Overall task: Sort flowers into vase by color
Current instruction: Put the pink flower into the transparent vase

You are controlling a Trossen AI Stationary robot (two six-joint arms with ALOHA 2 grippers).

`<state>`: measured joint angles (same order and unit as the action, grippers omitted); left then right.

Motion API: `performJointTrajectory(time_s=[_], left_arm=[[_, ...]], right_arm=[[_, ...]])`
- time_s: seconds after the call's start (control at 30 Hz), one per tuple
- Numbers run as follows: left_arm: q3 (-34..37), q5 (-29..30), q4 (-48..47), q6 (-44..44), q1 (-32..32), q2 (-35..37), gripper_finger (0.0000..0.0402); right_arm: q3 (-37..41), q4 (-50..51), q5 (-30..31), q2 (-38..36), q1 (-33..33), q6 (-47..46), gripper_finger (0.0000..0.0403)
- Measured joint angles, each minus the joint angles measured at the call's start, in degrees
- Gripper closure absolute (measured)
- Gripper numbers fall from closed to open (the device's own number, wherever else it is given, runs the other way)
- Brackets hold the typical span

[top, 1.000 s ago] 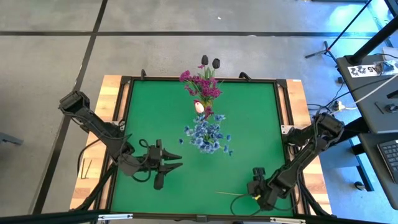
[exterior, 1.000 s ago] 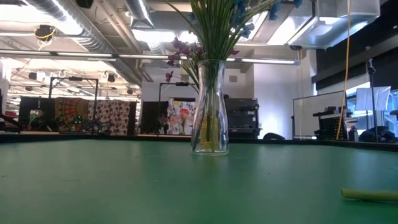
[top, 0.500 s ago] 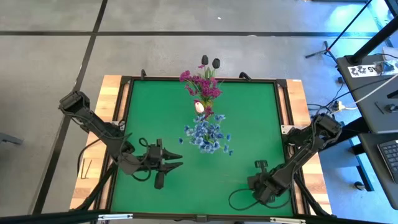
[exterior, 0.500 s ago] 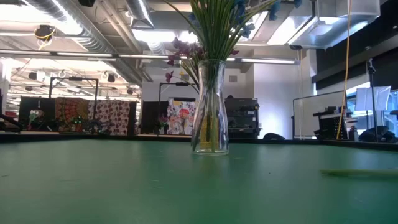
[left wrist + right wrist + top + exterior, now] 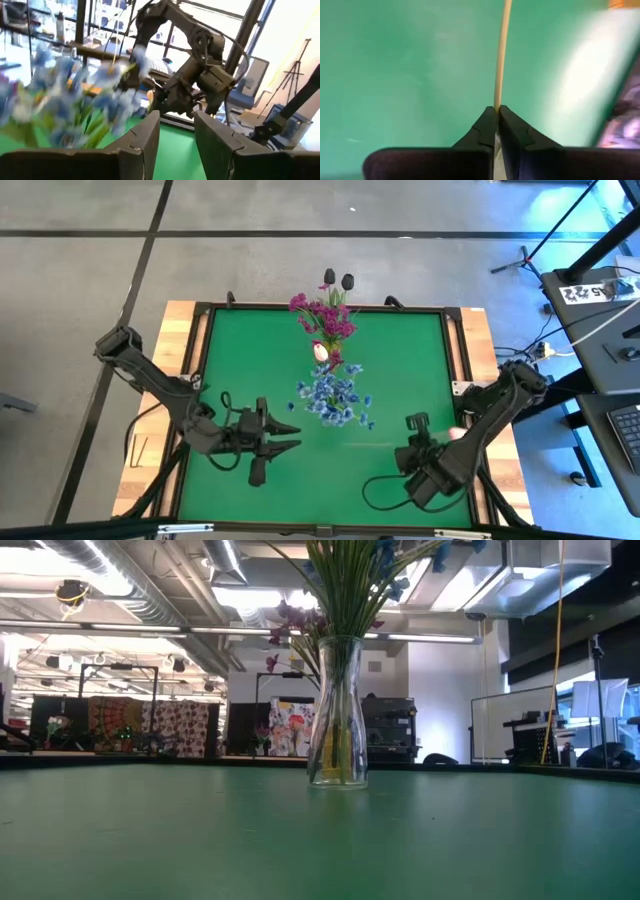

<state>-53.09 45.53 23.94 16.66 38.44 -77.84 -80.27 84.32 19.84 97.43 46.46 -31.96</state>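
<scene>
Right wrist view: fingers [image 5: 496,131] pinch a thin, pale, seemingly bare stem [image 5: 500,55].

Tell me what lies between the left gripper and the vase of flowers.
Nothing: in the high view, only bare green table separates the left gripper from the vase.

looks like a robotics lab or workshop: bare concrete floor [image 5: 90,290], exposed ceiling ducts [image 5: 130,590], equipment racks [image 5: 385,730], tripod [image 5: 525,258] beside the green table [image 5: 400,360]
</scene>
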Motion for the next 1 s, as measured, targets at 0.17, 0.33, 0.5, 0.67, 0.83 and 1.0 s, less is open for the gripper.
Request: performJointTrajectory(time_s=[0.17,0.33,0.5,0.67,0.83,1.0], left_arm=[[-7.86,-0.24,-9.57,-0.19,-1.93,0.02,0.0283],[-15.78,-4.26,-19.26,0.49,-4.51,0.04,0.0283],[-24.3,-6.62,-29.11,-0.37,-6.99,0.11,0.0283],[-29.11,-14.39,-32.72,-0.2,-10.26,0.11,0.0283],[-32.58,-25.41,-37.21,5.51,-14.85,0.11,0.0283],[-35.19,-32.29,-42.85,9.61,-19.74,0.04,0.0283]], right_arm=[[-7.97,6.07,6.98,-0.04,0.0,2.68,0.0395],[-15.61,5.75,10.6,-0.09,0.0,10.52,0.0396],[-25.66,5.75,13.94,-0.09,0.0,15.48,0.0394],[-33.64,5.71,21.04,-0.2,-0.01,23.72,0.0394],[-35.82,5.75,31.72,-0.2,-1.71,36.07,0.0394],[-35.82,5.77,39.64,0.44,-5.81,45.45,0.0393]])
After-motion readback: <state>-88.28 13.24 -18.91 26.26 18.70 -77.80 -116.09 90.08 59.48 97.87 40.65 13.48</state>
